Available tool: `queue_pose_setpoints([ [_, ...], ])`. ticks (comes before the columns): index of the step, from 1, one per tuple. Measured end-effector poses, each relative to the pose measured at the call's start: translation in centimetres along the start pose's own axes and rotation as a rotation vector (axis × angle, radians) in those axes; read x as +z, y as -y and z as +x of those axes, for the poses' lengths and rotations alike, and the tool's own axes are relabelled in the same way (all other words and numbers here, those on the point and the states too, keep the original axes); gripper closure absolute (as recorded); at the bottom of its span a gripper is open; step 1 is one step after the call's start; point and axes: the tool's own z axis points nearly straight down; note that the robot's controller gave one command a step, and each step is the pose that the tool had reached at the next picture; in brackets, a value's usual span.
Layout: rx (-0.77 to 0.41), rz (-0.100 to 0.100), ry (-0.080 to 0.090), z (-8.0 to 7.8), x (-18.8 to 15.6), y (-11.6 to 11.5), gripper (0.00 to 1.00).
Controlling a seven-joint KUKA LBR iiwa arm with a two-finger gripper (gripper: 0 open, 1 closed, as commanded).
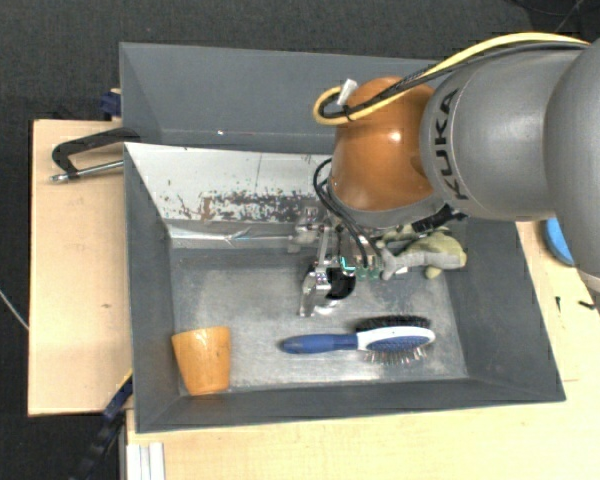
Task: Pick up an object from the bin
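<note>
end effector [322, 293] low over the floor of the bin [150, 298], just right of frame centre, beneath the orange cover [380, 153] of the wrist. released or clenched: cannot tell. brush [365, 341] flat on the floor just below it in the frame, near but apart, blue handle pointing left, bristle head to the right. orange cup [202, 360] in the lower left corner, well apart. cream lump [442, 253] to the right, partly under the arm.

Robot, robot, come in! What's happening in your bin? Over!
Gripper down in the bin, beside blue brush. Orange cup apart, front left corner. Pale thing at right, partly hidden.
</note>
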Motion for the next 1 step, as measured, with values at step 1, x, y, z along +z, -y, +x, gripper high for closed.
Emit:
queue_pose_setpoints([
  [1, -0.137, -0.001, 0.018, 0.14, 5.92, 6.41, 0.00],
])
